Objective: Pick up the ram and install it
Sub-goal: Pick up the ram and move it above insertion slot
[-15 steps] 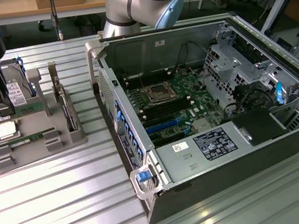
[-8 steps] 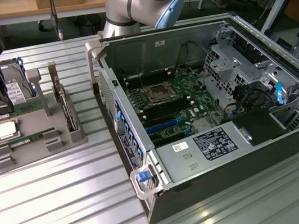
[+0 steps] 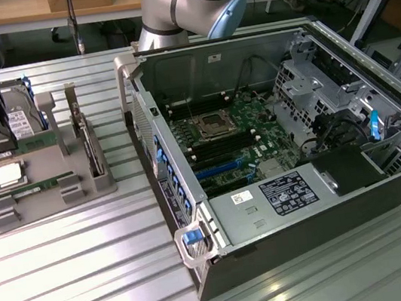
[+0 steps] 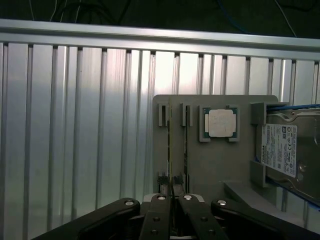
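— Hand (image 4: pixel 172 194) pinched together, a thin green stick in it, hanging over the grey holder (image 3: pixel 42 210) on the table (image 3: pixel 75 277).
— And the ram (image 3: pixel 38 187)?
— That's it in the hand; another is sitting in a slot of that holder, just beside the square processor chip (image 3: pixel 6 175), well apart from the open computer case (image 3: pixel 321 234).

Nothing legible anywhere. Print on white hard drive label (image 4: pixel 278 150) too small to read; likewise on black power supply label (image 3: pixel 287 192).

Table (image 3: pixel 70 293): ribbed glossy metal; tray (image 3: pixel 42 208): matt grey plastic; processor (image 3: pixel 7 175): smooth metal lid; ram (image 3: pixel 36 186): green circuit board; computer case (image 3: pixel 315 247): dark metal.
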Robot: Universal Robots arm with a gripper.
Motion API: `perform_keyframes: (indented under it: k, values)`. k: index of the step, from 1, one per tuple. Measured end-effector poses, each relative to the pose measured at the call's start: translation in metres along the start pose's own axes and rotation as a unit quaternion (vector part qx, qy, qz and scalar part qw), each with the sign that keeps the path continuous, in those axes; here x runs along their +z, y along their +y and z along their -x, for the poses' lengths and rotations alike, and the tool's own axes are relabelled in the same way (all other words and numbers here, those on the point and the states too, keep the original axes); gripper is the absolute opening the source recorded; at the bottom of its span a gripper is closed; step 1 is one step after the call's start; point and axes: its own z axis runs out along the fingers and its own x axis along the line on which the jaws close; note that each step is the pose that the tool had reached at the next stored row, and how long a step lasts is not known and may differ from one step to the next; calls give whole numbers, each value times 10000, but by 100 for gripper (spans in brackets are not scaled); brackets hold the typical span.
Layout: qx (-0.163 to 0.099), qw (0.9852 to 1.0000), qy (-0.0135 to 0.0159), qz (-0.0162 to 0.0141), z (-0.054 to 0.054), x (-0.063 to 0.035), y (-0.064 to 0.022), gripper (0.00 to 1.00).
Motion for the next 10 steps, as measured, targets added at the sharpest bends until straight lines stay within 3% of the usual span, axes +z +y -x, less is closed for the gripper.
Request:
perform_keyframes:
  k: [10]
  values:
    - [0, 10000, 0, 0, 1, -51, 2, 12]
